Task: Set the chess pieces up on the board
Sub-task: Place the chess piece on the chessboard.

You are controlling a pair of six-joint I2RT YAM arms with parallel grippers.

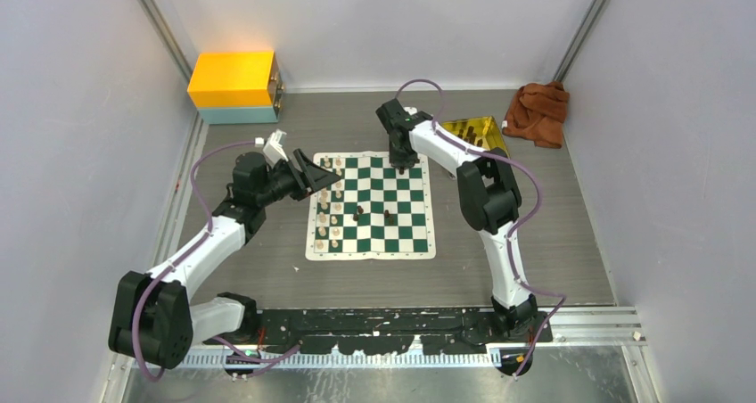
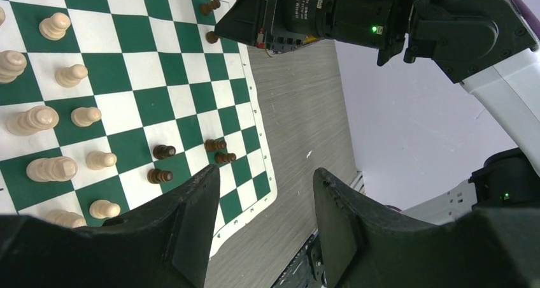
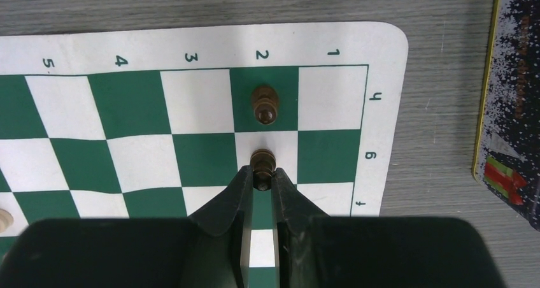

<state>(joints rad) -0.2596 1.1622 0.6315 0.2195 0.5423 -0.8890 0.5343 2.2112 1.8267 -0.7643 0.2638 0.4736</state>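
Note:
The green-and-white board (image 1: 406, 234) lies in the middle of the table. Cream pieces (image 1: 328, 216) stand in two columns on its left side and also show in the left wrist view (image 2: 35, 119). A few dark pieces (image 1: 358, 212) stand mid-board. My right gripper (image 3: 263, 173) is shut on a dark pawn (image 3: 262, 158) over a white square at the board's far edge (image 1: 402, 164). A second dark pawn (image 3: 265, 104) stands one square beyond. My left gripper (image 2: 266, 173) is open and empty, above the board's left side (image 1: 328, 178).
A gold tray (image 1: 472, 134) holding dark pieces sits at the back right; its edge shows in the right wrist view (image 3: 509, 109). A brown cloth (image 1: 538, 111) lies beyond it. A yellow box (image 1: 234, 84) stands at the back left.

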